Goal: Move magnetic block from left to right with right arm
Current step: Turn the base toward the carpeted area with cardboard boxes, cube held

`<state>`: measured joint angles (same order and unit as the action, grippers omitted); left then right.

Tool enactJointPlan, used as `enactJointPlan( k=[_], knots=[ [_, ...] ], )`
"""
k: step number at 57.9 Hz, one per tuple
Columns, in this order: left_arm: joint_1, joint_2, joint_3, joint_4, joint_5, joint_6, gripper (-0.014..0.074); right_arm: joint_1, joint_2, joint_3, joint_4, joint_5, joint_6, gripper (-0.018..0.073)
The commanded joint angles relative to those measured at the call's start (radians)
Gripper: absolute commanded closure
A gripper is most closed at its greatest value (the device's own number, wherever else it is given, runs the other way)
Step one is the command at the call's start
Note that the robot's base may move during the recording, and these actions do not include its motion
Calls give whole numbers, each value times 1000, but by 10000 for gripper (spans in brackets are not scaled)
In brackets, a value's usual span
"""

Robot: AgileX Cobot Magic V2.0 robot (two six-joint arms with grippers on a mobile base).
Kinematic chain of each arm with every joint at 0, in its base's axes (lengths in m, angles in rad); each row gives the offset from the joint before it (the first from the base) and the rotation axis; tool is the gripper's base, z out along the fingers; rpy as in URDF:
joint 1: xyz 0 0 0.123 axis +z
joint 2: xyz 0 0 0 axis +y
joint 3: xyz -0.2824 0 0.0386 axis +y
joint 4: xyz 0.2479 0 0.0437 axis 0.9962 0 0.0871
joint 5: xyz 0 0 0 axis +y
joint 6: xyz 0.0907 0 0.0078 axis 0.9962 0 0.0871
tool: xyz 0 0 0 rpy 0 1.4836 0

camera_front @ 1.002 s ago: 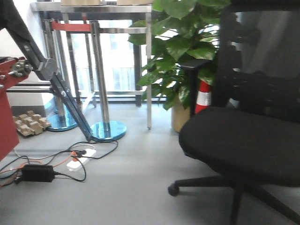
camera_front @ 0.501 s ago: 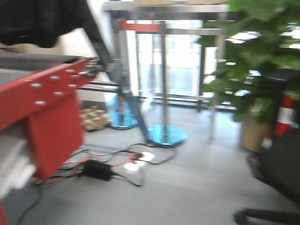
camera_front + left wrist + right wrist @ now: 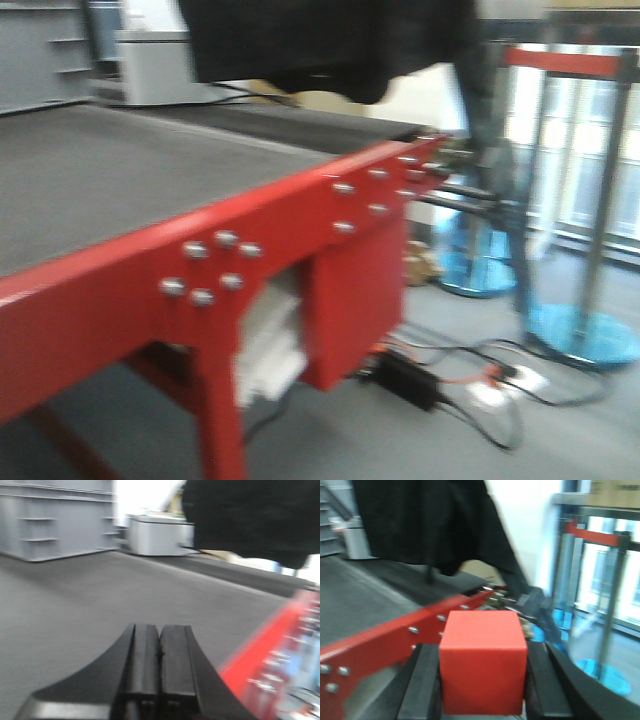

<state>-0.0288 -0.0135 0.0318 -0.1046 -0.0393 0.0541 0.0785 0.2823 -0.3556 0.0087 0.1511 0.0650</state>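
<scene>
Blocks number one: the magnetic block [image 3: 483, 662], a bright-red, smooth-faced cube, is gripped between the right gripper's [image 3: 483, 685] two black fingers [image 3: 420, 685]. The one left gripper [image 3: 160, 652] is clenched, its jaws touching.

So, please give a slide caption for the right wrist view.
Red magnetic block held between the right fingers, red table frame behind.

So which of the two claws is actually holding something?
The right gripper: it clamps the red magnetic block. The left gripper is shut with nothing in it.
</scene>
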Motion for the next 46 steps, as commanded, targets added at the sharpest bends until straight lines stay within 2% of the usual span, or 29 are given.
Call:
enactJointPlan(
  k=[1, 46],
  knots=[
    [-5, -7, 8, -5, -87, -2, 722, -6, 13, -29, -9, -90, -9, 309],
    [-5, -7, 8, -5, -87, -2, 722, -6, 13, -29, -9, -90, -9, 309]
  ],
)
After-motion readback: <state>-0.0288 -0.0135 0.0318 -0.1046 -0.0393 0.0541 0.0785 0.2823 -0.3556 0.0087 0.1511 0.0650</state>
